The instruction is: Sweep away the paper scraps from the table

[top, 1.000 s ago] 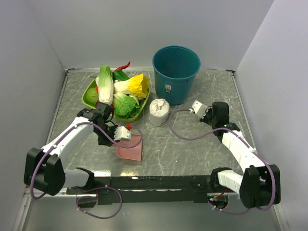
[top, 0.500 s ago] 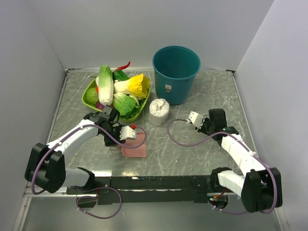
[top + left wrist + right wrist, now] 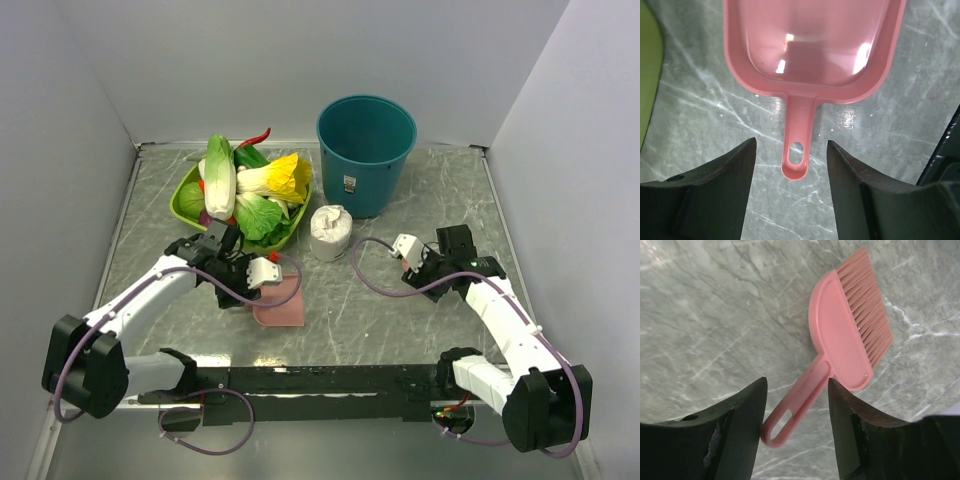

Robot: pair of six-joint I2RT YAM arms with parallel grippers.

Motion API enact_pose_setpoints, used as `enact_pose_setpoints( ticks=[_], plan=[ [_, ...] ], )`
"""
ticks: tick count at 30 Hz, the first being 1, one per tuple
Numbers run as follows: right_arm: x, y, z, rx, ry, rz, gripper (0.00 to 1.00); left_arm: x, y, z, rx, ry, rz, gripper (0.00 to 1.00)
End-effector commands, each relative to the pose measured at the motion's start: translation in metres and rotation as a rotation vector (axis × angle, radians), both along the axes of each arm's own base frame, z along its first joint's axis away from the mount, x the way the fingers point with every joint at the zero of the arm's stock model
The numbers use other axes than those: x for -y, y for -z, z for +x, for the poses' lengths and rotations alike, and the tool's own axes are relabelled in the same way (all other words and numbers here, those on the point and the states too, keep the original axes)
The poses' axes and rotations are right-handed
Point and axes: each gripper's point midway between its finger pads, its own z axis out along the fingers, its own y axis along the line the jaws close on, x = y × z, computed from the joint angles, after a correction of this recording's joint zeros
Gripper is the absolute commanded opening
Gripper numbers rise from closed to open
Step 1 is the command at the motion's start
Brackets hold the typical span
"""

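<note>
Left gripper (image 3: 791, 146) low over worktop (image 3: 400, 310). Jaws open, one on each side of handle of pink dustpan (image 3: 810, 45); we see gap on both sides of handle. Dustpan lies flat on worktop, mouth away from gripper, near green tray (image 3: 185, 205) of vegetables.

Right gripper (image 3: 797, 385): jaws open too, standing either side of handle of pink brush (image 3: 842, 335). Brush lies on worktop, bristles away from wrist.

White tissue roll (image 3: 330, 233) stands upright just before teal bucket (image 3: 366, 150).

Paper scraps: we cannot tell where they are in these views.
</note>
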Motion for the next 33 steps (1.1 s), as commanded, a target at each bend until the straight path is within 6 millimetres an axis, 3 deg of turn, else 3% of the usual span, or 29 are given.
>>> enact_pose_setpoints(
  ticks=[1, 3, 6, 7, 10, 13, 14, 16, 17, 19, 20, 22, 23, 24, 25, 26, 27, 28, 29, 30, 33],
  plan=[
    [-0.009, -0.015, 0.000, 0.003, 0.039, 0.066, 0.59, 0.008, -0.027, 0.006, 0.050, -0.064, -0.070, 0.63],
    [-0.009, -0.018, -0.001, 0.002, 0.045, 0.070, 0.59, 0.007, -0.046, 0.004, 0.076, -0.075, -0.083, 0.63],
    [-0.012, -0.025, -0.004, 0.003, 0.044, 0.087, 0.62, 0.011, -0.093, 0.010, 0.187, -0.108, -0.162, 0.67],
    [-0.014, -0.027, -0.008, -0.011, 0.038, 0.101, 0.64, 0.012, -0.110, 0.014, 0.229, -0.119, -0.189, 0.72],
    [-0.020, -0.046, -0.008, -0.007, 0.067, 0.145, 0.79, 0.004, -0.136, 0.027, 0.325, -0.257, -0.226, 0.88],
    [-0.027, -0.078, 0.004, 0.028, 0.168, 0.227, 0.85, -0.017, -0.152, 0.049, 0.387, -0.486, -0.254, 0.96],
    [-0.028, -0.100, 0.015, 0.076, 0.212, 0.259, 0.88, -0.022, -0.156, 0.054, 0.375, -0.575, -0.290, 0.96],
    [-0.031, -0.117, 0.027, 0.081, 0.366, 0.349, 0.93, -0.040, -0.178, 0.072, 0.413, -0.753, -0.377, 0.96],
    [-0.019, -0.143, 0.047, 0.186, 0.476, 0.357, 0.93, -0.047, -0.185, 0.079, 0.435, -0.823, -0.401, 0.96],
    [-0.011, -0.162, 0.064, 0.228, 0.686, 0.433, 0.93, -0.066, -0.208, 0.094, 0.492, -0.985, -0.482, 0.97],
    [0.001, -0.191, 0.077, 0.329, 0.757, 0.448, 0.94, -0.072, -0.216, 0.101, 0.511, -1.033, -0.510, 0.97],
    [0.008, -0.218, 0.092, 0.406, 0.811, 0.478, 0.97, -0.093, -0.243, 0.111, 0.566, -1.176, -0.593, 0.97],
    [0.016, -0.250, 0.099, 0.498, 0.838, 0.497, 0.98, -0.099, -0.255, 0.119, 0.596, -1.209, -0.624, 0.96],
    [0.018, -0.263, 0.109, 0.536, 0.851, 0.504, 0.98, -0.114, -0.279, 0.123, 0.641, -1.274, -0.680, 0.97],
    [0.022, -0.278, 0.113, 0.578, 0.862, 0.513, 0.99, -0.123, -0.290, 0.127, 0.662, -1.324, -0.716, 0.96],
    [0.025, -0.311, 0.115, 0.653, 0.865, 0.546, 0.99, -0.130, -0.301, 0.133, 0.690, -1.350, -0.737, 0.97],
    [0.030, -0.323, 0.122, 0.687, 0.889, 0.545, 1.00, -0.147, -0.325, 0.134, 0.752, -1.389, -0.770, 0.97],
    [0.032, -0.336, 0.124, 0.718, 0.902, 0.559, 1.00, -0.153, -0.336, 0.136, 0.781, -1.406, -0.788, 0.96],
    [0.034, -0.365, 0.123, 0.780, 0.900, 0.593, 1.00, -0.161, -0.344, 0.138, 0.815, -1.426, -0.790, 0.97],
    [0.038, -0.373, 0.127, 0.806, 0.921, 0.592, 1.00, -0.167, -0.361, 0.138, 0.870, -1.429, -0.818, 0.97],
    [0.045, -0.410, 0.125, 0.902, 0.933, 0.631, 1.00, -0.171, -0.374, 0.139, 0.941, -1.404, -0.831, 0.96]
  ],
)
